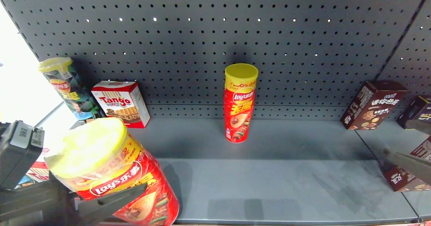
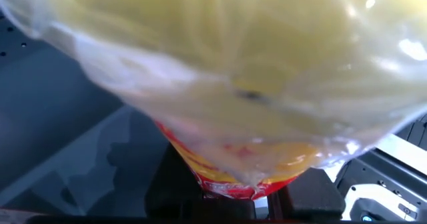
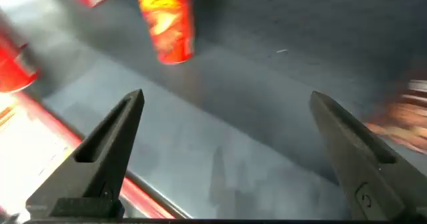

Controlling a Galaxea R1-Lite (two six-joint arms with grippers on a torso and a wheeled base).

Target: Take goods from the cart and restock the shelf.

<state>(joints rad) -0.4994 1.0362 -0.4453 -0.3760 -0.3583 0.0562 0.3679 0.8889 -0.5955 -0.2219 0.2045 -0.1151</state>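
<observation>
Left gripper (image 1: 109, 199) jaws pinch a tilted red chip can (image 1: 114, 165). Right gripper (image 3: 227, 96) jaws spread wide, shelf (image 3: 220, 151) between them, second can (image 3: 167, 21) beyond.

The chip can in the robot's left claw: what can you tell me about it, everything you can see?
The chip can is a red tube printed with food pictures. Its yellow lid sits under crinkled clear film. It leans, lid toward the robot's left, over the front left of the shelf. The left gripper is shut on its side, one dark finger crossing the label. Whether its base touches the shelf is unclear.
</observation>
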